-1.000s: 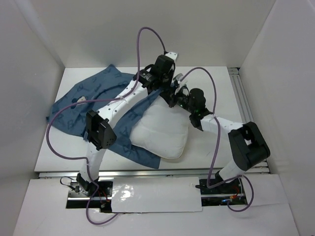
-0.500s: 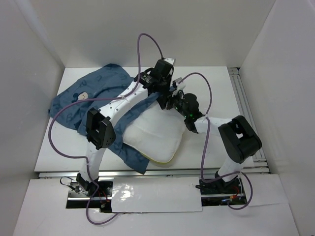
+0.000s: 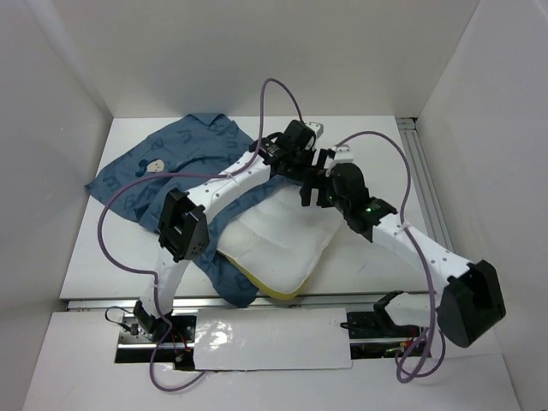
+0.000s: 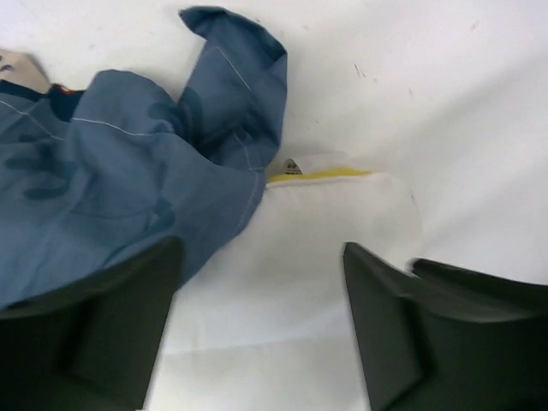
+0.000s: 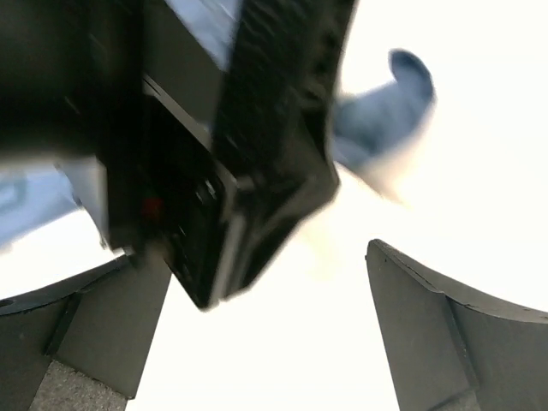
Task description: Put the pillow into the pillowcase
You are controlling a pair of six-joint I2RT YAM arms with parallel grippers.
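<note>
Left claw point(image 4: 261, 295) and right claw point(image 5: 270, 312) hang splayed, converging over the pillow point(image 3: 274, 235).

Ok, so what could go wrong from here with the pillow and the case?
Both the left gripper and right gripper are open, so nothing holds the pillowcase; its bunched edge beside the pillow may flop shut. The left arm covers the upper left of the right wrist view, so the arms might collide. The pillow's near corner lies at the table edge and could slide off.
</note>
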